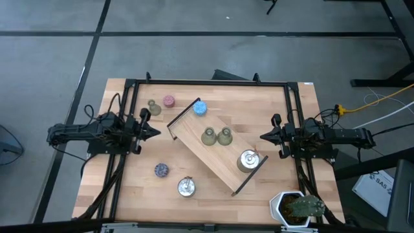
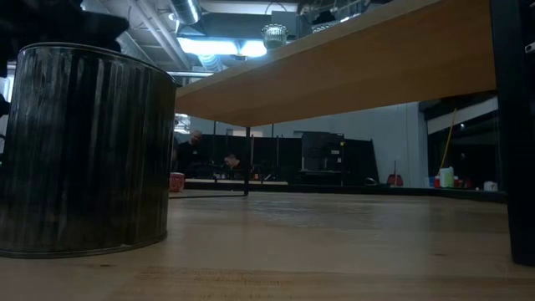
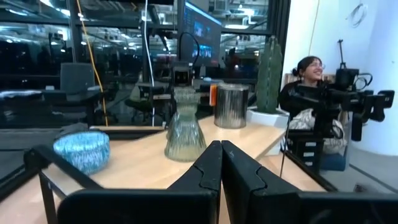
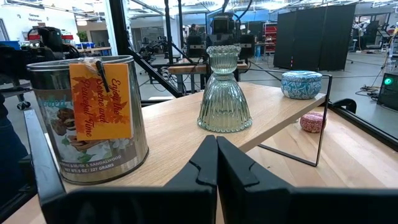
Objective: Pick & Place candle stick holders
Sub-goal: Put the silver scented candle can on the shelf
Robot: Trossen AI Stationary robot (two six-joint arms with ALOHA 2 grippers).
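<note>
Both arms are at the desk's side edges, left gripper (image 1: 155, 133) and right gripper (image 1: 264, 136) pressed together, empty. The tray (image 1: 194, 145) lies across the desk's middle, so each arm can likely reach its holders.

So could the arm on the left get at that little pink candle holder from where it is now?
Probably yes. The pink holder stands on bare tabletop, off the wooden tray, not far from the left gripper, whose fingers are shut. Only an olive-green holder stands close beside it and might get nudged.

Overhead view evenly lit, soft shadows; low view dim, backlit by ceiling lights (image 2: 209, 46).
</note>
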